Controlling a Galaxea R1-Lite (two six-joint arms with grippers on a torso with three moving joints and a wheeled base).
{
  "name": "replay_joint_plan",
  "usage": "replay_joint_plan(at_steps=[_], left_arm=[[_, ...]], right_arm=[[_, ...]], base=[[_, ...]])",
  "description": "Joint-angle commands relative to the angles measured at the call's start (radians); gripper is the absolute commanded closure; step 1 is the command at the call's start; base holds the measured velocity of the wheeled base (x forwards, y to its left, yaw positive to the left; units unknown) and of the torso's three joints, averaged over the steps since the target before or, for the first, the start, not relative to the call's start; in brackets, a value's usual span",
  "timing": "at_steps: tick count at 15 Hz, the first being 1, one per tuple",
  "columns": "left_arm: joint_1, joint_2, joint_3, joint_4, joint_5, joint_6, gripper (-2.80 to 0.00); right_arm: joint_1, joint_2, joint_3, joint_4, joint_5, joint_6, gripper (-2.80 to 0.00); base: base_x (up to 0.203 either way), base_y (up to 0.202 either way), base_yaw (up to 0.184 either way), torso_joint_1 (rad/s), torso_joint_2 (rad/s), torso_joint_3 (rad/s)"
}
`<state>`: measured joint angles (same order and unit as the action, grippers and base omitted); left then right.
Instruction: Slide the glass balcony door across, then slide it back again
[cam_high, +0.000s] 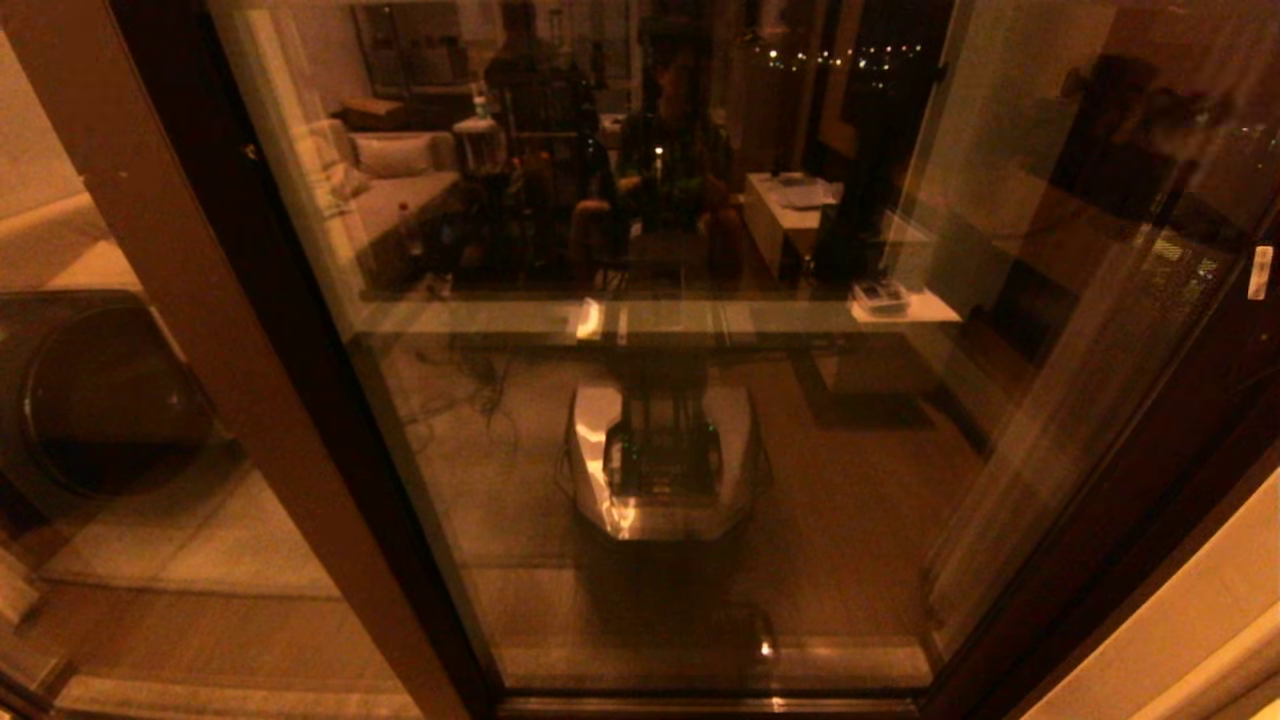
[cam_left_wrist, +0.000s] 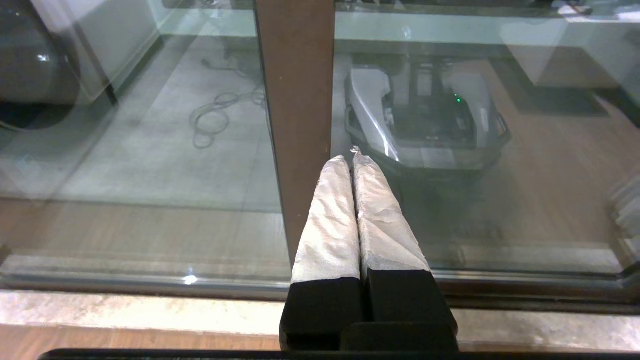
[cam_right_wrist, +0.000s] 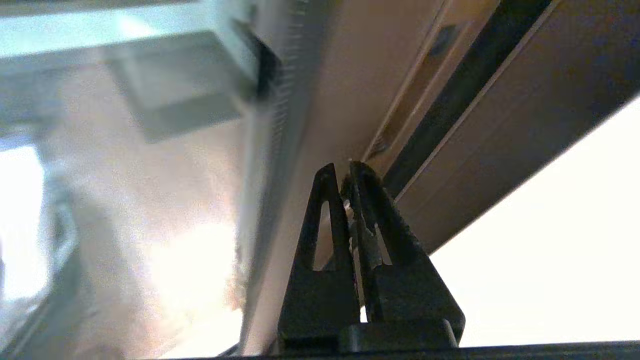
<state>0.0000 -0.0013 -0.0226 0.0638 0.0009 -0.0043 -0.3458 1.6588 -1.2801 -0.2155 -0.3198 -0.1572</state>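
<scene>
Left gripper (cam_left_wrist: 353, 157): nearest the left wrist camera; white-wrapped fingers (cam_left_wrist: 330, 220) pressed together on nothing; parked low before a brown upright (cam_left_wrist: 297, 100) between two panes, not touching it
Right gripper (cam_right_wrist: 341, 172): black slotted fingers brought together, nothing between them; tips close to the brown rail (cam_right_wrist: 350, 100) at the door's edge; whether they touch it cannot be told
Glass balcony door (cam_high: 650, 400): tall reflective pane filling the middle of the head view, mirroring the robot's base and the room; dark brown frame on both sides; bottom edge at the floor track (cam_high: 700, 700)
Door position: seems to stand across the opening; right edge close by the pale wall (cam_high: 1180, 640)
Handle slot: not clearly identifiable in any view
Handling, judged: heavy, stiff panel that rolls sideways only; glass smooth, slippery and fragile
Hold, judged: press on the upright rail or hook the handle slot, never the glass; push level along the track
</scene>
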Motion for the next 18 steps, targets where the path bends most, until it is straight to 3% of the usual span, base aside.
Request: replay_joint_plan(at_steps=[1,6,9,11,16,18], left_arm=[[0.000,0.000,0.000,0.001,0.001,0.000,0.00],[0.000,0.000,0.000,0.001,0.001,0.000,0.00],[0.000,0.000,0.000,0.001,0.001,0.000,0.00],[0.000,0.000,0.000,0.001,0.001,0.000,0.00],[0.000,0.000,0.000,0.001,0.001,0.000,0.00],[0.000,0.000,0.000,0.002,0.001,0.000,0.00]], right_arm=[[0.040,-0.148,0.063,0.001,0.000,-0.013,0.00],[0.180,-0.463,0.167,0.080,0.007,-0.037,0.00],[0.268,-0.713,0.444,0.124,0.056,0.055,0.00],[0.294,-0.902,0.637,0.145,0.110,0.092,0.00],[0.307,-1.318,0.819,0.251,0.214,0.108,0.00],[0.319,-1.439,0.949,0.267,0.215,0.081,0.00]], base=[[0.000,0.000,0.000,0.000,0.00,0.000],[0.000,0.000,0.000,0.000,0.00,0.000],[0.000,0.000,0.000,0.000,0.00,0.000],[0.000,0.000,0.000,0.000,0.00,0.000],[0.000,0.000,0.000,0.000,0.00,0.000],[0.000,0.000,0.000,0.000,0.00,0.000]])
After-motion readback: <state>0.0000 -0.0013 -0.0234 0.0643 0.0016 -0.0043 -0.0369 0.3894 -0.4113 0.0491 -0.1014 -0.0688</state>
